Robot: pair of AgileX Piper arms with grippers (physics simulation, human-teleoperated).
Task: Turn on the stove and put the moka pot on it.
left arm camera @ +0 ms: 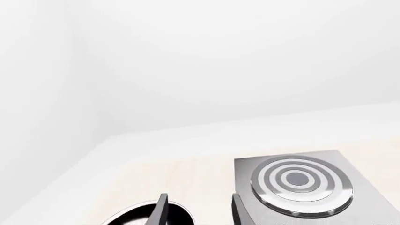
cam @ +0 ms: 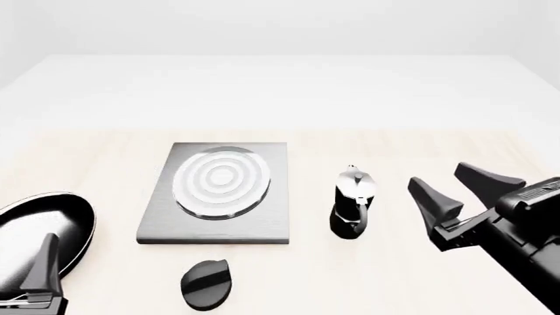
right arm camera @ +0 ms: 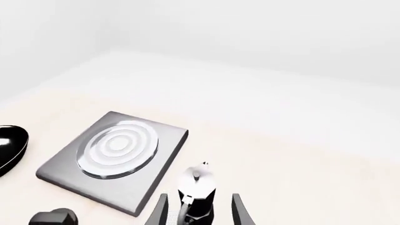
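1. Your right gripper (cam: 466, 186) hangs just right of the moka pot (cam: 353, 203), fingers spread, holding nothing. The pot stands upright on the bench (cam: 394, 275), just right of the stove (cam: 216, 192) and apart from it.
2. Line the fingers up either side of the pot's black body, below the silver top.
3. The knob (cam: 206, 283) sits in front of the stove, untouched; your left gripper (left arm camera: 196, 211), fingers also spread, hangs near the frying pan (cam: 35, 223).

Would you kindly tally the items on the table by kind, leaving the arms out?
Stove slab: 1
Stove knob: 1
Moka pot: 1
Frying pan: 1
Total: 4
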